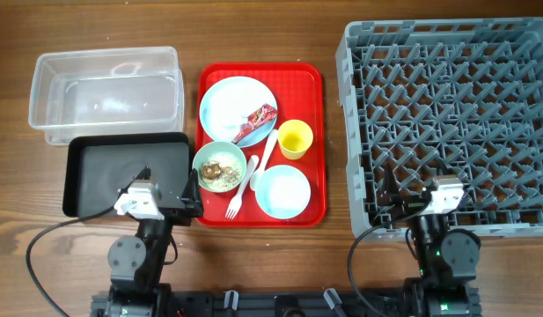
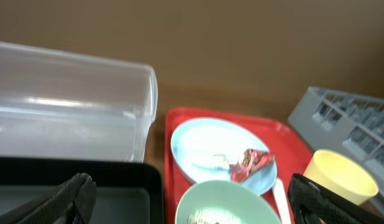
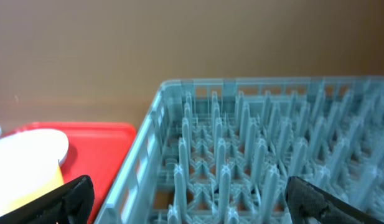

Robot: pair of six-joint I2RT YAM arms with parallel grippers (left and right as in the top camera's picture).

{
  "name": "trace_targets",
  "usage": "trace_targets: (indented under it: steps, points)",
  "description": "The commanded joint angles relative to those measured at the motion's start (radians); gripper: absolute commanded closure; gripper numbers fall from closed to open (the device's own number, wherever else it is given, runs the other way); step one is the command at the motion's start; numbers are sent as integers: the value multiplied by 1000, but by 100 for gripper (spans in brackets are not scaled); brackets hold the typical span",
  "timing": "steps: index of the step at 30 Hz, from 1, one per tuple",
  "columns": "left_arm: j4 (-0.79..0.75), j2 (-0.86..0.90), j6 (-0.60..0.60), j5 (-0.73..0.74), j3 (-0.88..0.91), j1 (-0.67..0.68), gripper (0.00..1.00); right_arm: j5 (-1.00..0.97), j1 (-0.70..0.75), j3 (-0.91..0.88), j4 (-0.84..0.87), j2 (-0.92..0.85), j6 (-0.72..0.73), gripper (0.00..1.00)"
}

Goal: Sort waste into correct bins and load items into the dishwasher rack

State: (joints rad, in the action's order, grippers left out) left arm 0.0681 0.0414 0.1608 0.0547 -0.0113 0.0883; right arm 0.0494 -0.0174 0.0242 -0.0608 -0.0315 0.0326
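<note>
On the red serving tray [image 1: 313, 106] lie a pale blue plate [image 1: 227, 104] with the red wrapper [image 1: 255, 125] on it, a yellow cup [image 1: 295, 139], a pale green bowl [image 1: 220, 167] holding rice scraps with brown bits, a pale blue bowl [image 1: 282, 191], a white fork [image 1: 236, 199] and a white spoon [image 1: 265, 157]. My left gripper [image 1: 192, 195] is open and empty at the black tray's right edge, next to the green bowl [image 2: 223, 199]. My right gripper [image 1: 387, 199] is open and empty over the near left corner of the grey rack [image 1: 451, 123]. No tissue is in view.
The clear tub [image 1: 104, 92] stands at the far left, with the black tray [image 1: 121, 172] in front of it. The left wrist view shows the tub [image 2: 73, 118], the plate [image 2: 204, 149], the wrapper [image 2: 251, 163] and the cup [image 2: 341, 177]. The right wrist view shows rack pegs [image 3: 254, 143].
</note>
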Motion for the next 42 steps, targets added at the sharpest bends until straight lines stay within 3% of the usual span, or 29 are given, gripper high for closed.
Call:
trace_targets:
  steps: [1, 7, 12, 14, 16, 18, 24, 28, 35, 39, 42]
  points:
    - [20, 108, -18, 12, -71, -7, 0, -50, -4, 116, -52, -96, 20, 0]
    - [315, 612, -19, 13, -538, -7, 0, -49, -4, 523, -300, -512, 23, 0]
    - [708, 1000, -19, 45, -913, -7, 0, 1, -4, 713, -537, -761, 21, 0]
    - [781, 1057, -18, 69, -959, -7, 0, 4, -4, 743, -580, -816, 20, 0]
    - [769, 1053, -19, 127, -959, -7, 0, 4, -4, 743, -584, -830, 37, 0]
    - [658, 1053, -19, 192, -959, -7, 0, 4, -4, 743, -583, -819, 46, 0]
    - [349, 1221, -19, 182, -974, 2, 0, 4, -4, 742, -584, -805, 49, 0]
    - [332, 1432, -19, 56, -1073, 98, 0, 4, -4, 742, -584, -805, 48, 0]
    - [311, 1741, 60, 68, -1122, 139, 0, 4, -4, 742, -584, -836, 48, 0]
    - [240, 1830, 60, 75, -1122, 141, 20, 4, -4, 742, -584, -840, 48, 0]
    - [216, 1852, 60, 75, -1122, 144, 56, 4, -4, 742, -584, -840, 49, 0]
